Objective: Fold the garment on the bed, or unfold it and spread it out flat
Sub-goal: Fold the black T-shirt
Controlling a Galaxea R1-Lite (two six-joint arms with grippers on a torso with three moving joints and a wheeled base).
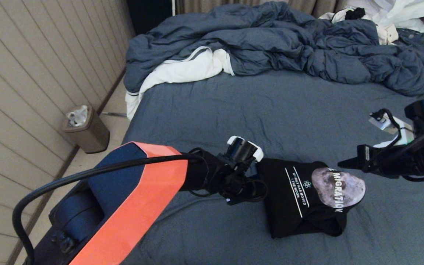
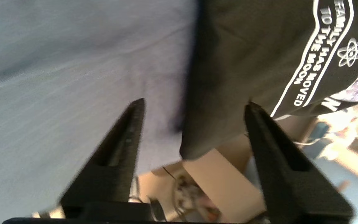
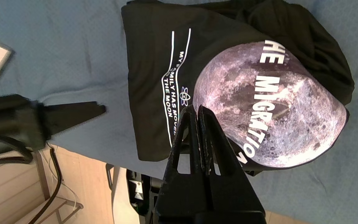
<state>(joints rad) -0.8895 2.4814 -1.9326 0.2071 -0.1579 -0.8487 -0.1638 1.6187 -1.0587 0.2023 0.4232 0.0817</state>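
The garment (image 1: 307, 198) is a black T-shirt lying as a folded bundle near the front of the bed (image 1: 234, 110), with the grey moon graphic and white text facing up. My left gripper (image 1: 260, 184) sits at the bundle's left edge. In the left wrist view it (image 2: 194, 104) is open, and a corner of the shirt (image 2: 244, 62) lies between the spread fingers without being pinched. My right gripper (image 1: 341, 163) hovers at the shirt's far right side, just above the moon print (image 3: 269, 102). The right gripper (image 3: 194, 107) is shut on nothing.
A puffy blue-grey duvet (image 1: 289, 40) is heaped across the back of the bed. A white cloth with a grey stripe (image 1: 182, 70) pokes out at its left. White clothes (image 1: 392, 14) lie at the back right. A small bin (image 1: 87, 129) stands on the floor by the left wall.
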